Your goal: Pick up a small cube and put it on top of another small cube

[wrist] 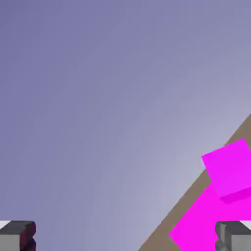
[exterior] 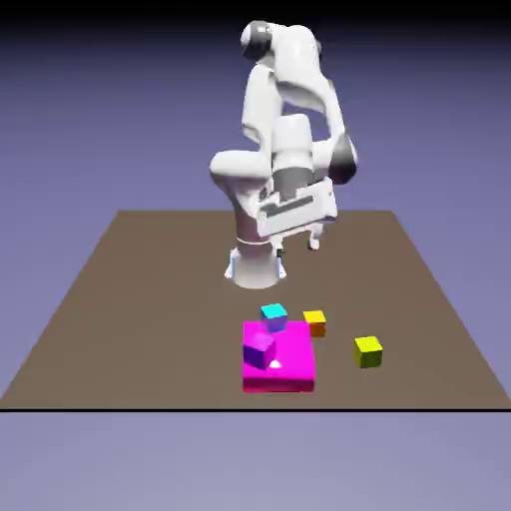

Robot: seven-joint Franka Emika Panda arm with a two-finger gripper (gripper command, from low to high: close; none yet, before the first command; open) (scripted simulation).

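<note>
The small cube [exterior: 315, 322], orange with a lighter top, sits on the brown table just right of a flat magenta slab [exterior: 289, 371]. A cyan cube [exterior: 273, 316] rests at the slab's far edge and a purple cube [exterior: 259, 347] lies on the slab. A yellow-green cube [exterior: 368, 351] stands alone further to the exterior view's right. My gripper [exterior: 299, 241] hangs high above the table, well behind the cubes, open and holding nothing. In the hand view the gripper [wrist: 125, 238] shows both fingertips [wrist: 17, 235] spread wide; the orange cube is out of that view.
The hand view is mostly blue-violet backdrop, with a strip of table edge [wrist: 196, 188] and magenta shapes [wrist: 230, 169] at the lower right. The robot's base [exterior: 255, 264] stands behind the cubes.
</note>
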